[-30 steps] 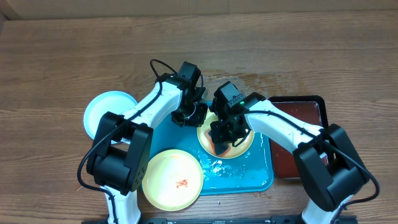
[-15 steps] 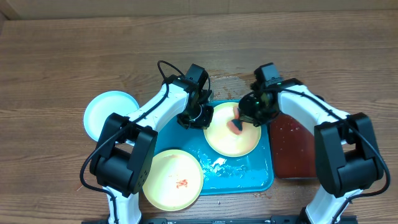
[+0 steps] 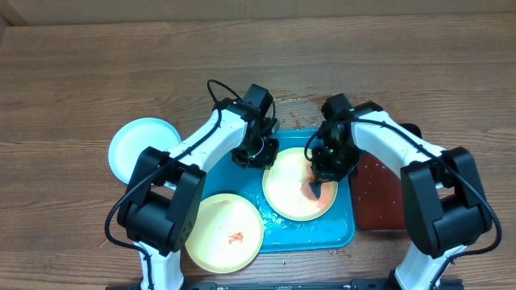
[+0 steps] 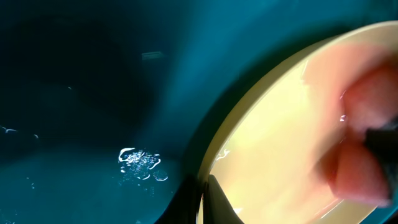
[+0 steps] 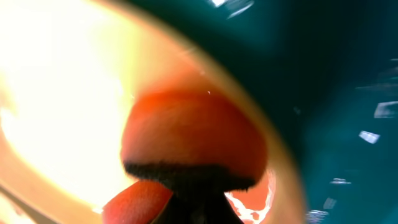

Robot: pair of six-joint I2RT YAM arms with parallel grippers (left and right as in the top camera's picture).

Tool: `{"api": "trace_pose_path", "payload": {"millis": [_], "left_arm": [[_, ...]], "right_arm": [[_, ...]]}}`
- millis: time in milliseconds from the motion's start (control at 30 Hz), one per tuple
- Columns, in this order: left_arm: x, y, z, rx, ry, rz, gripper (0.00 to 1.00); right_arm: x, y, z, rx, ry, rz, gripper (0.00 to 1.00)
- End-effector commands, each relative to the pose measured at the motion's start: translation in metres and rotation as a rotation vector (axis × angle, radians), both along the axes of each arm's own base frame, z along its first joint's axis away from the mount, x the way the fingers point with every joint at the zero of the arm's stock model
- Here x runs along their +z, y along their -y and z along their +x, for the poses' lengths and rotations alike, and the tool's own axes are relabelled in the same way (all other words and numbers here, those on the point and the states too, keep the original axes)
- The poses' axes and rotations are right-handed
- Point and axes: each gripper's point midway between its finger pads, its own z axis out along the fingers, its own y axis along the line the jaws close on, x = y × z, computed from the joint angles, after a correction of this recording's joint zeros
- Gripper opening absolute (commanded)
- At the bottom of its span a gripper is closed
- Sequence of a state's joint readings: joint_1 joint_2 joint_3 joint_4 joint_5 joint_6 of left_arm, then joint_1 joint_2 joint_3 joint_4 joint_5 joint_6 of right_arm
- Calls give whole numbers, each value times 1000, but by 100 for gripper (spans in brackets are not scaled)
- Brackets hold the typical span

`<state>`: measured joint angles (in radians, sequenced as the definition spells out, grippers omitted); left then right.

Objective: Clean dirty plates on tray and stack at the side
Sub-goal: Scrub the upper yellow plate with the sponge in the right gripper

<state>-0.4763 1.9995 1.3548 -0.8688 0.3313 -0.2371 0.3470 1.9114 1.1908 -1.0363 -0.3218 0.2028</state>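
Observation:
A pale yellow-green plate (image 3: 286, 189) lies on the turquoise tray (image 3: 339, 229). My left gripper (image 3: 256, 153) is shut on this plate's left rim; in the left wrist view the fingers (image 4: 202, 202) pinch the rim of the plate (image 4: 280, 143). My right gripper (image 3: 318, 179) is shut on a red-orange sponge (image 3: 310, 192) and presses it on the plate's right part; the right wrist view shows the sponge (image 5: 193, 134) on the plate (image 5: 56, 93). A second yellow-green plate (image 3: 224, 231) with a red smear overlaps the tray's front left corner. The pale blue-white plate (image 3: 141, 147) lies on the table at the left.
A dark red black-rimmed tray (image 3: 379, 197) lies right of the turquoise tray, touching it. Water drops glisten on the turquoise tray floor (image 4: 140, 162) and on the wood behind it. Wooden table all around.
My right gripper with the sponge moved from the plate's middle up to its far right edge, then back toward the front over the plate. The plate now lies flatter. The left gripper keeps its hold.

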Motion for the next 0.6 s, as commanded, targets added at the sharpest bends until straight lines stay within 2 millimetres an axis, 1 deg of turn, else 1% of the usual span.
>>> {"api": "trace_pose_path", "payload": {"millis": [0, 133, 200, 267, 300, 400, 500, 567], "left_arm": [[8, 2, 9, 19, 26, -13, 4], [8, 3, 10, 19, 27, -16, 4], [8, 3, 10, 19, 27, -16, 4], [8, 3, 9, 19, 26, -16, 4], [8, 3, 9, 19, 26, -16, 4], [8, 3, 9, 19, 26, -16, 4], [8, 2, 9, 22, 22, -14, 4], [8, 2, 8, 26, 19, -12, 4]], "right_arm": [[1, -35, -24, 136, -50, 152, 4], [11, -70, -25, 148, -40, 296, 4], [13, -80, -17, 96, -28, 324, 4], [13, -85, -8, 43, -10, 327, 4], [13, -88, 0, 10, 8, 333, 4], [10, -85, 23, -81, 62, 300, 4], [2, -67, 40, -166, 108, 211, 4], [-4, -49, 47, -223, 120, 136, 4]]}}
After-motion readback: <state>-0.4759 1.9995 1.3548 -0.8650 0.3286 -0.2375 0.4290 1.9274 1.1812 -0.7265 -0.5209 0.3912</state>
